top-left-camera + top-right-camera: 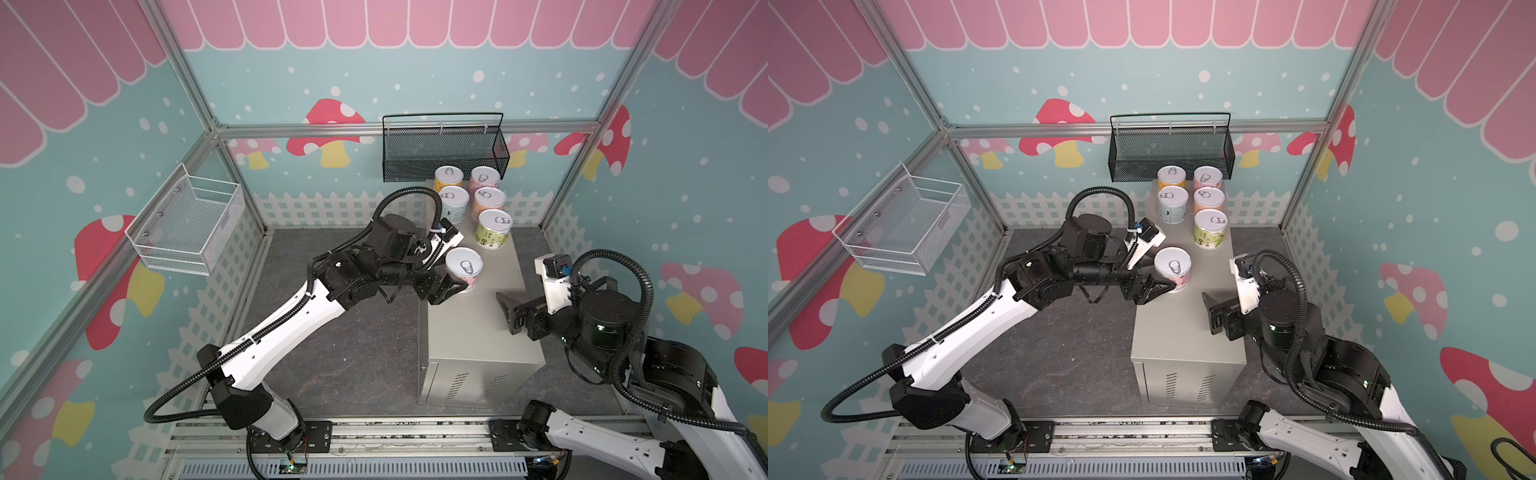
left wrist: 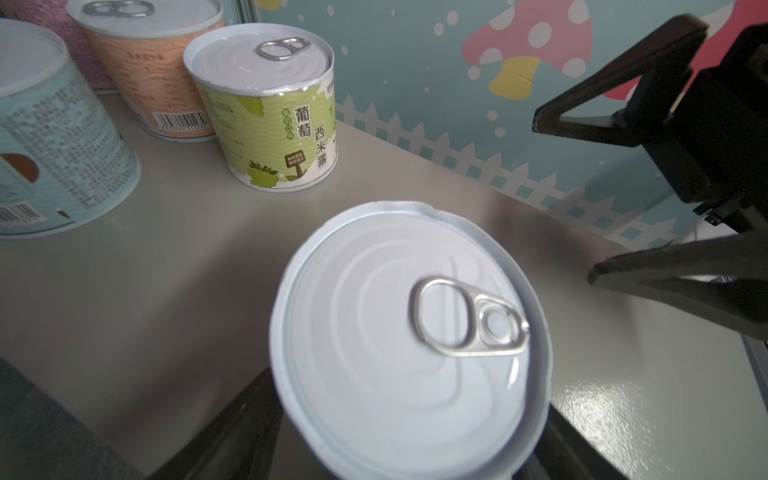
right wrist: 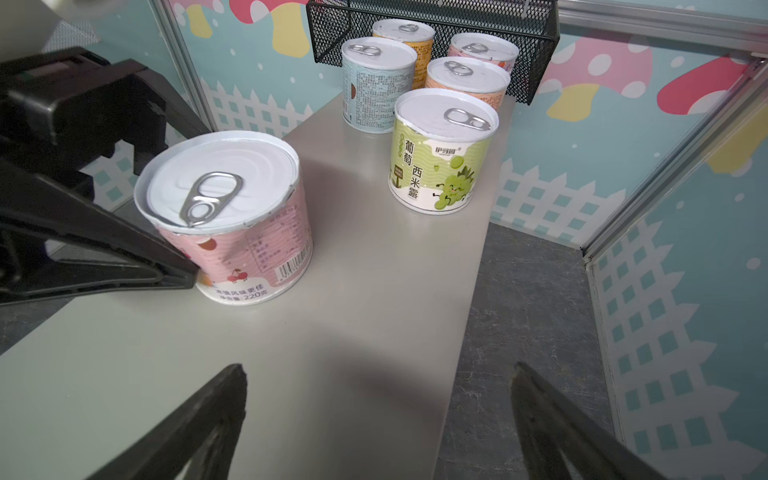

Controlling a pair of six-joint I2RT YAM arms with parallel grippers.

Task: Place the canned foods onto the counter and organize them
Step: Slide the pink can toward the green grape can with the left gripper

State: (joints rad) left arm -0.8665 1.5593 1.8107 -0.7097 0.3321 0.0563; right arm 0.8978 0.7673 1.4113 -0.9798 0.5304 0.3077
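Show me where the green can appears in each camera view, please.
Top view: green can near the counter's right edge, front of its column.
Top view: green can, same place.
Left wrist: green can beyond the pink-white can.
Right wrist: green can beyond the pink-white can.
Shared landmark: the pink-white can.

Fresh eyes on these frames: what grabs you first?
The pink can sits at the counter's left edge, with the left gripper's jaws either side of it and one of them against its label. Behind it, five cans stand in a tidy block at the far end, below the black basket. The right gripper hovers open over the counter's near right part.
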